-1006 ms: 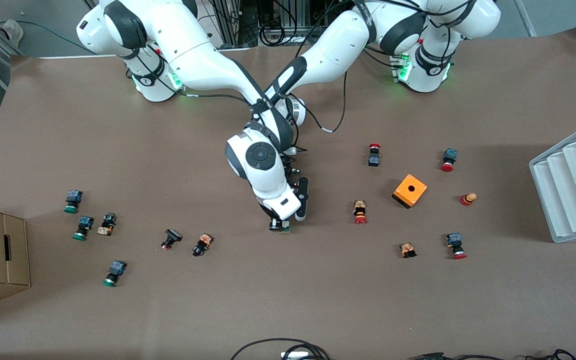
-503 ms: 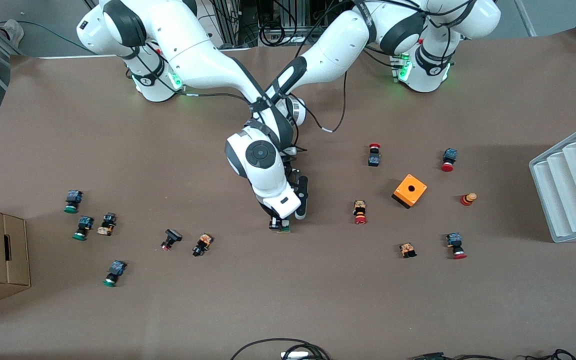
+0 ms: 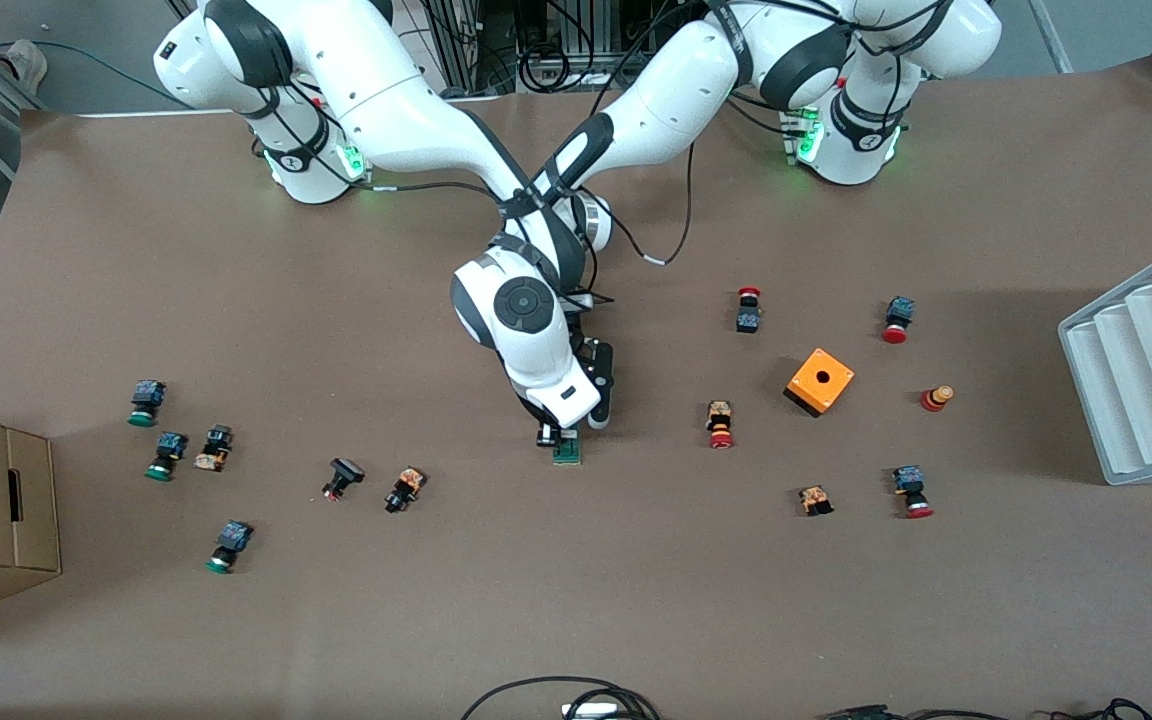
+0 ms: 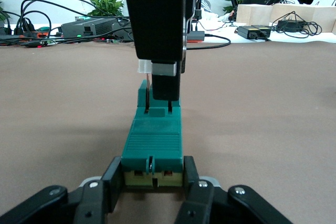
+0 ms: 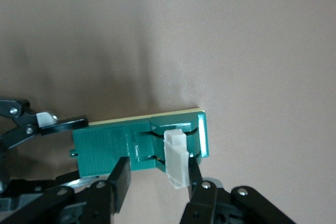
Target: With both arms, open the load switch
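Two white jointed robot arms with black joint bands are reaching from their bases to the middle of a table (image 3: 236,620) covered in brown paper, crossing each other as they go.

A small narrow green rectangular load switch (image 3: 567,453) is lying flat on the table near its centre. On a clock face laid over the front view, with the switch at the centre, an orange square box with a round hole (image 3: 820,381) is sitting at about three o'clock, well apart, and a small red-capped push-button (image 3: 720,424) is lying between the two. A cluster of small green-capped push-buttons (image 3: 167,455) is lying at about nine o'clock, toward the right arm's end of the table. A grey ribbed tray (image 3: 1146,365) is sitting at the left arm's end of the table.

The left tool (image 4: 152,182) is clenching one end of the load switch (image 4: 153,140), a black finger (image 4: 111,182) pressing each side of the green body.

The right tool (image 5: 155,179) is coming straight down onto the other end of the switch (image 5: 142,142) and is reaching for the white sliding piece (image 5: 176,157) there, its black fingers (image 5: 119,179) straddling the switch's edge. In the front view the right arm's wrist is covering most of the right tool (image 3: 558,436), with only the green end of the switch showing below it.
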Action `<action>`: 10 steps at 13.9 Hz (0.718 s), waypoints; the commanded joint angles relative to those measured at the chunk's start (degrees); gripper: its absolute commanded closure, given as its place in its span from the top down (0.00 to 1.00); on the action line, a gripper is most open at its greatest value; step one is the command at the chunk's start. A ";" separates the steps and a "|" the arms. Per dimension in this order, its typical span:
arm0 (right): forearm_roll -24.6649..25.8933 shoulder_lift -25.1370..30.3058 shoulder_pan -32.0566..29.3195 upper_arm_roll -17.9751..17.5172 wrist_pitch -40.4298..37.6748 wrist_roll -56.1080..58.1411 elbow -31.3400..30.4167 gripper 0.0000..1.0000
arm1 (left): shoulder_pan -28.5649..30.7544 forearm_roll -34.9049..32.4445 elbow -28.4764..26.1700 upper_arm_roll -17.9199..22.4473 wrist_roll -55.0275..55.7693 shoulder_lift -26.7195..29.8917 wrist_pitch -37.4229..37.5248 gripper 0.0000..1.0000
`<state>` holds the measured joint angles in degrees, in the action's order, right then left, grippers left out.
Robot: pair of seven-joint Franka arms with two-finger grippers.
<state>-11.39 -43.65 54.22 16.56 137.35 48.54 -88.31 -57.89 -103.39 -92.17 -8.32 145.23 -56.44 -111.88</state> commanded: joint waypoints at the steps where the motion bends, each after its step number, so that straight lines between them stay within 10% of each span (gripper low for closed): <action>1: -0.92 2.34 0.62 -0.04 -0.85 -0.28 -2.22 0.50 | 0.41 -0.23 1.29 0.59 0.76 -2.54 -1.50 0.52; 10: -0.92 3.22 1.06 -0.12 -0.94 -0.72 -3.27 0.49 | 0.41 -0.23 1.29 0.59 0.76 -2.54 -1.50 0.52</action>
<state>-11.39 -42.30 54.31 16.52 137.08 48.47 -88.98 -57.89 -103.39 -92.17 -8.32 145.23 -56.44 -111.88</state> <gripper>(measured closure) 0.511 0.476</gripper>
